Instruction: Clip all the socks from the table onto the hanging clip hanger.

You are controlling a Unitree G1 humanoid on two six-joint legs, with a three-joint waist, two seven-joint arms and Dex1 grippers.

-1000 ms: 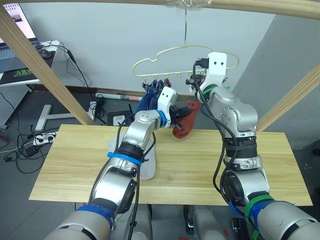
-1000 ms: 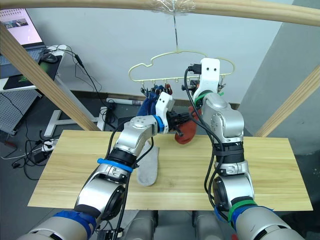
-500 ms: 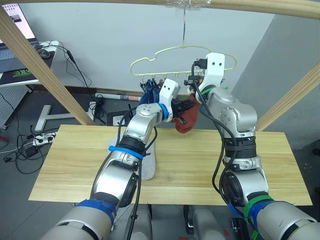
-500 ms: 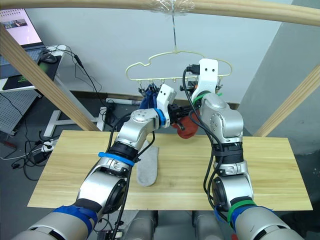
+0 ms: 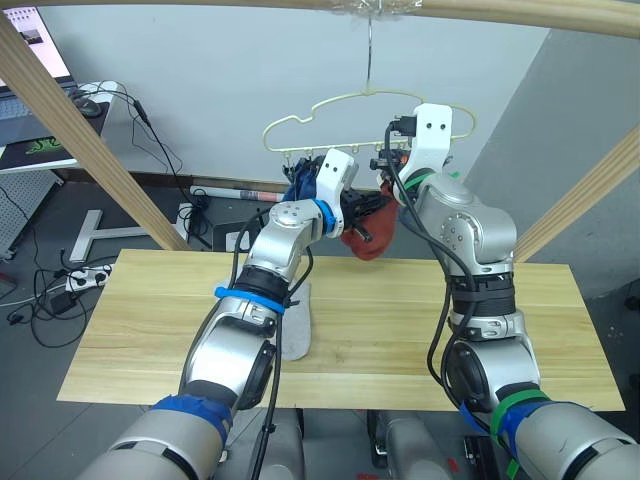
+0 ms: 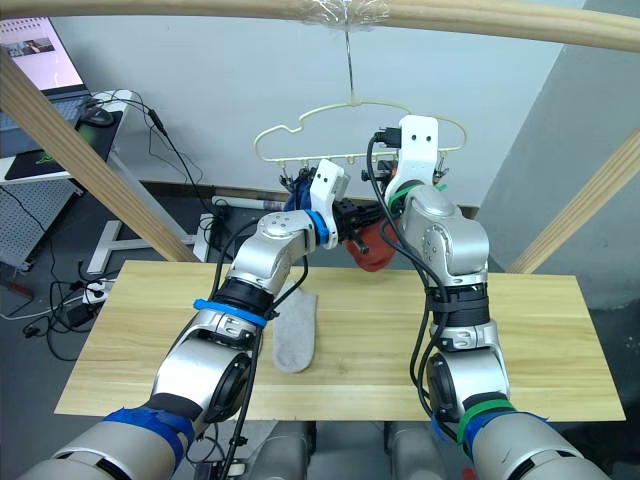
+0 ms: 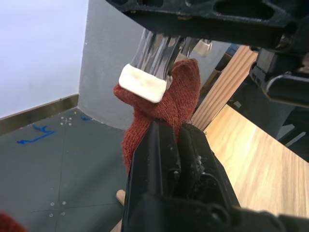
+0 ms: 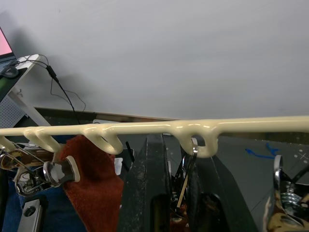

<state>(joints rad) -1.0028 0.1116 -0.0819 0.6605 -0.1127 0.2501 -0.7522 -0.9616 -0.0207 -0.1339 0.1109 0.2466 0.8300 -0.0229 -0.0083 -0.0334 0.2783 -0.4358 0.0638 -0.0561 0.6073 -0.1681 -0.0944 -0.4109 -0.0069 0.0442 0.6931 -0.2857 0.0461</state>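
At frame centre, the left gripper [image 7: 177, 140] pinches the rust-red sock [image 7: 161, 113] under a clip [image 7: 143, 83]; the right gripper [image 8: 176, 193] squeezes that clip. Releasing early could drop the sock.

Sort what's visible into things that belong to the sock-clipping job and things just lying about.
Job:
rust-red sock, pinched by left gripper
grey sock on table
blue socks, hanging
clip hanger
right gripper at a clip

Lying about:
monitor
floor cables
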